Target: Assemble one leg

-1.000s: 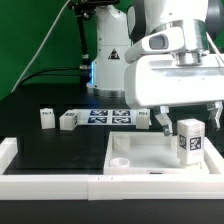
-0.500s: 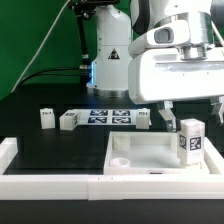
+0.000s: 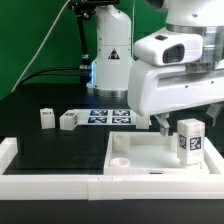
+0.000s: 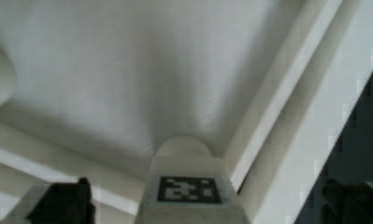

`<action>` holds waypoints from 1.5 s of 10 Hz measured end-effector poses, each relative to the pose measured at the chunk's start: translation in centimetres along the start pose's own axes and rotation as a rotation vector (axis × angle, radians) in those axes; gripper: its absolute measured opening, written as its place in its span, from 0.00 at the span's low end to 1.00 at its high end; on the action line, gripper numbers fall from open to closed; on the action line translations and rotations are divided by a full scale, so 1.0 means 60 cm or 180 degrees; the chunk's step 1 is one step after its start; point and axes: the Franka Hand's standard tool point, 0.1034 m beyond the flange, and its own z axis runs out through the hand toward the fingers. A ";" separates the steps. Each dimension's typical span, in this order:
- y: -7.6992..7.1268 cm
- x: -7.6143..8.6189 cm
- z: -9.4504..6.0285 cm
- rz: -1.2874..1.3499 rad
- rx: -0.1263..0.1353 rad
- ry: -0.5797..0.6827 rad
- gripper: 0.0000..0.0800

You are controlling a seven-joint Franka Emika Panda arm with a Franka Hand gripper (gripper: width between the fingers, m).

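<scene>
A black table (image 3: 60,150) fills the room's foreground, with a green backdrop (image 3: 30,40) to the exterior view's left and the arm's white base (image 3: 108,55) glowing blue at the back. A raised white rail (image 3: 50,180) runs along the table's near edge.

On the exterior view's right lies the large white panel (image 3: 145,150), a round socket (image 3: 120,158) showing in its near corner. The leg (image 3: 190,142) stands upright on the panel's far-right area, its black-and-white tag facing the camera. I cannot tell whether its foot sits in a socket or simply on the surface.

Directly over it hangs the gripper (image 3: 189,122), its bulky white housing taking up the upper right of the scene. One finger (image 3: 162,124) hangs beside the leg on the exterior view's left, with a clear gap between them; the opposite finger is visible near the frame's edge. The wrist view looks down past the leg's tagged top, with a dark fingertip (image 4: 67,200) standing apart from it, so the jaws are spread wide and grip nothing.

Farther back, the marker board (image 3: 105,116) lies flat on the table. Just beside it, on the exterior view's left, sit two spare legs (image 3: 46,118), close together and well apart from the panel.
</scene>
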 end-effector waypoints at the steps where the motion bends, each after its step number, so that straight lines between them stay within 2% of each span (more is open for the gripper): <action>1: -0.001 0.001 -0.001 -0.0001 -0.0004 0.0020 0.81; 2: -0.005 0.004 -0.003 -0.0005 0.0000 0.0029 0.78; 4: -0.010 0.006 -0.004 -0.0020 0.0001 0.0037 0.43; 5: -0.010 0.006 -0.005 -0.0018 0.0000 0.0038 0.43; 6: -0.010 0.006 -0.004 -0.0018 0.0000 0.0037 0.37; 9: -0.011 0.006 -0.004 0.0231 0.0005 0.0038 0.37; 12: -0.022 0.009 -0.003 0.1771 0.0047 0.0044 0.37; 15: -0.032 0.011 -0.002 0.3277 0.0156 0.0005 0.37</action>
